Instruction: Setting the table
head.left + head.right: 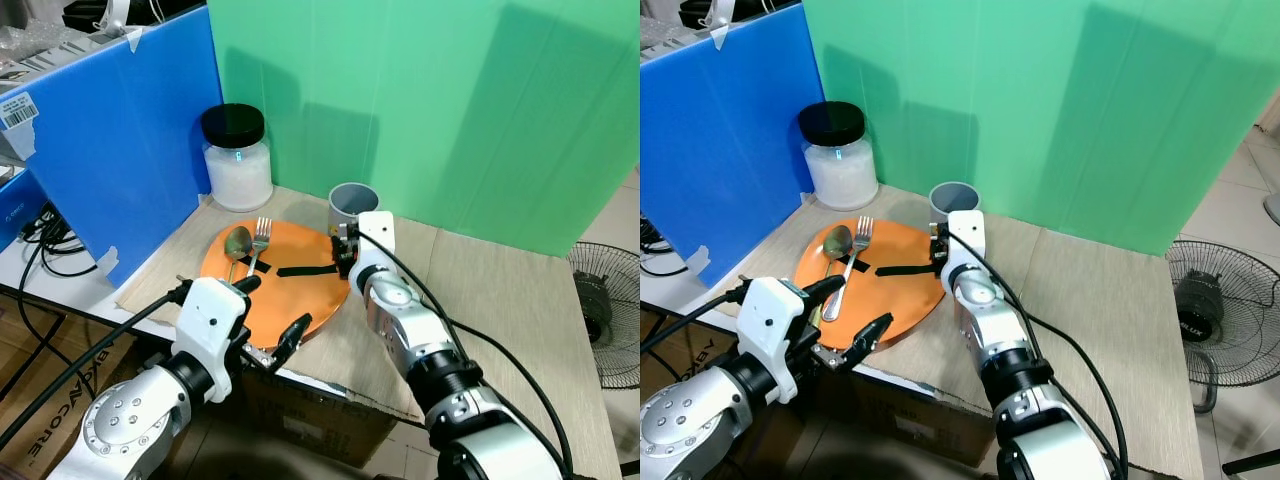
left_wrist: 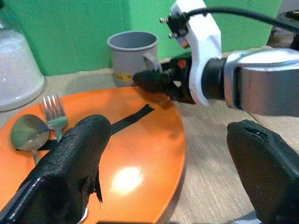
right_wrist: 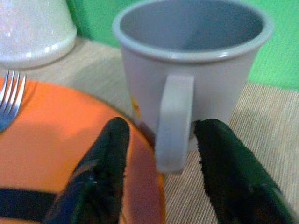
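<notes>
Orange plate (image 1: 300, 290), black tape strips; grey mug (image 1: 352, 205); green backdrop (image 1: 450, 110).

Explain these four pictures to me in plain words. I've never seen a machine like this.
This is a humanoid robot with two silver arms setting a table. Two pictures come from cameras in its head, looking down; two come from cameras on its wrists. On the table lies an orange plate carrying a spoon and fork. Behind it stand a grey mug and a white jar. The right end effector is open, its fingers on either side of the mug's handle. The left end effector hovers open at the plate's near edge, holding nothing.
</notes>
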`<state>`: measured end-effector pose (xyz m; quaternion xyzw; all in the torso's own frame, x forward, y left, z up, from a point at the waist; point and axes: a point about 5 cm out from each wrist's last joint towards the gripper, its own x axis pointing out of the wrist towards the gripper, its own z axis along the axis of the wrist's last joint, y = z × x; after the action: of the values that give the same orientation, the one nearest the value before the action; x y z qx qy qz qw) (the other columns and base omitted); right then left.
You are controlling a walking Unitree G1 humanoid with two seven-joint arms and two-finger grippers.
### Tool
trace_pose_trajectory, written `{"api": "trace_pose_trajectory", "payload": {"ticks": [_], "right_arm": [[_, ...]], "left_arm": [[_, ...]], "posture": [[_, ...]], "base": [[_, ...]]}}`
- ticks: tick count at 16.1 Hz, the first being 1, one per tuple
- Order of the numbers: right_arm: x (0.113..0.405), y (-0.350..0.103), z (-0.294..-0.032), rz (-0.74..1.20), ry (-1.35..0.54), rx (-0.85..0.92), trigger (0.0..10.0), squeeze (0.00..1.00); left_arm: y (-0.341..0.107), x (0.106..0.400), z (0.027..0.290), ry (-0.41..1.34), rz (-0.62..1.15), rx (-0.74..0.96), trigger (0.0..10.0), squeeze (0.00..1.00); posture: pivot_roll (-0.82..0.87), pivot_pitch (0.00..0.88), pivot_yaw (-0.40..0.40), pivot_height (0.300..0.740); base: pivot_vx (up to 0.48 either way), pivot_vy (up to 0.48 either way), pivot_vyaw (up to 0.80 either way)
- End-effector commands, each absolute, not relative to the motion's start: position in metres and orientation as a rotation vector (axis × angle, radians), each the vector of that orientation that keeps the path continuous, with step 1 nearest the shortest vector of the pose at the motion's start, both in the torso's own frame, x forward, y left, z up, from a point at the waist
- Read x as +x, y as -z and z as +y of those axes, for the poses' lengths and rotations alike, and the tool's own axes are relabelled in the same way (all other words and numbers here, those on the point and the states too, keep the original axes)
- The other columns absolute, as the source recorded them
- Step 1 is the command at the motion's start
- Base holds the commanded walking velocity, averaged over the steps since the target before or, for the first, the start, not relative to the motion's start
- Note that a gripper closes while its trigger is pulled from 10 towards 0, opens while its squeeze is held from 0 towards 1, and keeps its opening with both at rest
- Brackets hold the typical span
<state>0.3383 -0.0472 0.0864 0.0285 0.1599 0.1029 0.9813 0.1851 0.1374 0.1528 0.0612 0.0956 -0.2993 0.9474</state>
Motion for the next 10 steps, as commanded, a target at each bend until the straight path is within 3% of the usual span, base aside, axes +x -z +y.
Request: {"api": "trace_pose_trajectory", "payload": {"ticks": [1,10], "right_arm": [[0.3421,-0.0970,-0.0352,0.289,-0.228,0.090,0.0,0.00],[0.3455,-0.0950,-0.0379,0.291,-0.212,0.086,0.0,0.00]], "left_arm": [[-0.1563,0.1834,0.1366,0.625,0.183,0.134,10.0,0.00],[-0.1564,0.1844,0.1370,0.622,0.182,0.138,10.0,0.00]], "posture": [[0.04,0.000,-0.017,0.740],[0.04,0.000,-0.015,0.740]], "base": [[0.000,0.000,0.00],[0.000,0.000,0.00]]}}
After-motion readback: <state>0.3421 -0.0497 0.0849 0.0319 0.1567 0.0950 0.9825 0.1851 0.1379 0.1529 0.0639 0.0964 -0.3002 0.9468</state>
